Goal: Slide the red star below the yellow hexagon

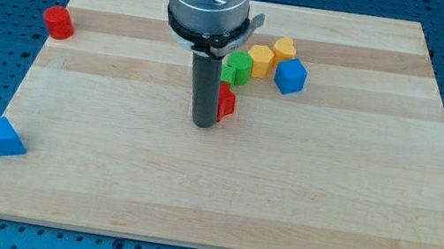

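Observation:
The red star (225, 102) lies near the board's middle, mostly hidden behind my rod; only its right side shows. My tip (204, 124) rests on the board right against the star's left side. The yellow hexagon (260, 61) sits above and to the right of the star, in a tight row with a green block (237, 67) on its left and a yellow heart (284, 49) on its upper right. The star sits just below the green block.
A blue cube (291, 76) sits right of the hexagon. A red cylinder (59, 22) stands at the board's upper left edge. A blue triangle (4, 138) lies at the left edge, lower down. The wooden board (326, 204) has blue table around it.

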Robot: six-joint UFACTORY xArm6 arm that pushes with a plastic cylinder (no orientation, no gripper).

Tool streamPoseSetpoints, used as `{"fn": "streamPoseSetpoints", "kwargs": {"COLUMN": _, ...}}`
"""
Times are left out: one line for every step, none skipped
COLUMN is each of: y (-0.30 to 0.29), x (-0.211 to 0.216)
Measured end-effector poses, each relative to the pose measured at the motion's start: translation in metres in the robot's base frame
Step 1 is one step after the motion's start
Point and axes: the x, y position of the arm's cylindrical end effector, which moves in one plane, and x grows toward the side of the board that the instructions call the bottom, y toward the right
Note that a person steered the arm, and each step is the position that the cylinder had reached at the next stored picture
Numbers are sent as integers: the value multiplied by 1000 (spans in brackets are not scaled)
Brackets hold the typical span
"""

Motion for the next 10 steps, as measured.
{"fn": "streamPoseSetpoints", "kwargs": {"y": -8, "x": 16}}
{"fn": "streamPoseSetpoints", "kwargs": {"y": -50, "x": 25}}
{"fn": "streamPoseSetpoints", "kwargs": {"y": -64, "x": 14}}
{"fn": "streamPoseSetpoints", "kwargs": {"y": -60, "x": -3}}
{"fn": "streamPoseSetpoints", "kwargs": {"y": -41, "x": -11}}
{"fn": "streamPoseSetpoints", "kwargs": {"y": -17, "x": -11}}
{"fn": "streamPoseSetpoints", "kwargs": {"y": 6, "x": -11}}
{"fn": "streamPoseSetpoints", "kwargs": {"y": 24, "x": -13}}
{"fn": "streamPoseSetpoints", "kwargs": {"y": 28, "x": -17}}
{"fn": "streamPoseSetpoints", "kwargs": {"y": 28, "x": -22}}
